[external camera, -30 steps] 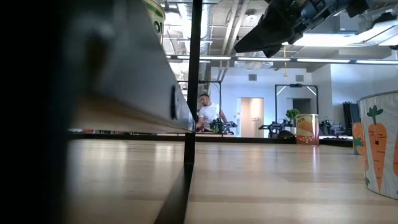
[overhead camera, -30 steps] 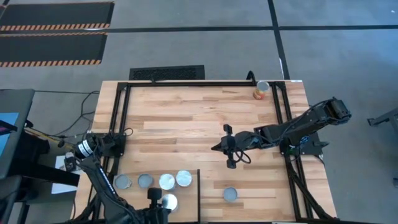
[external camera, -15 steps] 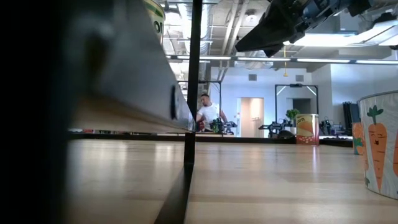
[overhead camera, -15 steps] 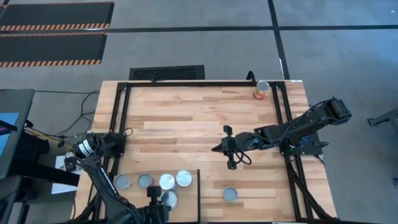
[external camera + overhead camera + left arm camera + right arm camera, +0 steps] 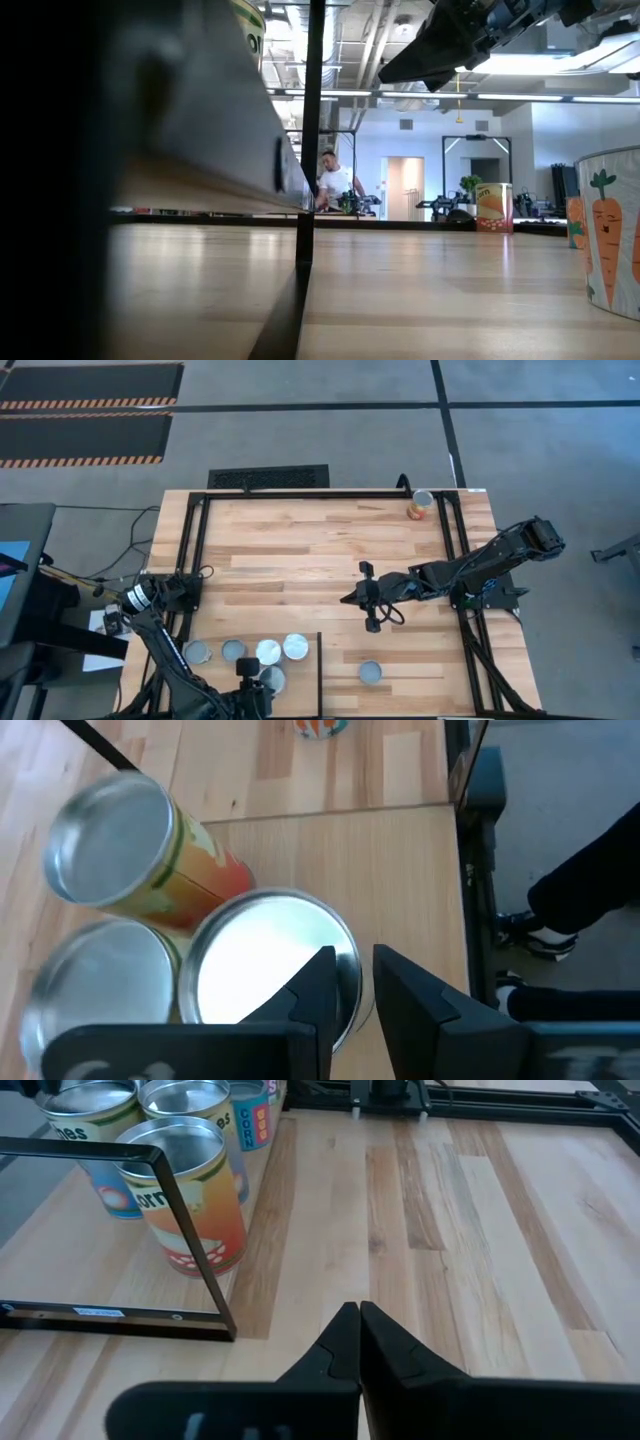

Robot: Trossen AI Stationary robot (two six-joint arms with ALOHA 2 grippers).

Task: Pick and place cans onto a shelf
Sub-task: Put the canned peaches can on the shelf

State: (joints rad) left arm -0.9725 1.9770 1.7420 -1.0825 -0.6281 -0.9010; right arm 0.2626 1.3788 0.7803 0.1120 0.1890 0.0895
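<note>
Cans sit in three places on the striped plank table (image 5: 300, 550). Largest of the task's pieces is the shelf (image 5: 400, 870), a smooth pale wooden panel edged with thin black bars (image 5: 190, 1240), at the table's near left corner. Five cans cluster on it: four shiny round tops in a row (image 5: 245, 651) and a fifth (image 5: 272, 680) just in front of them. From the left wrist camera, one of these has a bright silver lid (image 5: 265, 965), and its neighbour leans in view, showing an orange and yellow label (image 5: 190, 870). A lone can (image 5: 371, 672) stands on the planks near the front edge, right of the shelf's post; another with an orange label (image 5: 421, 506) stands at the far right corner.

The left gripper (image 5: 345, 985) hovers over the silver-lidded can, fingers slightly parted astride its rim, not clamped. The right gripper (image 5: 358, 1330) hangs over mid-table, fingers pressed together, holding nothing.
</note>
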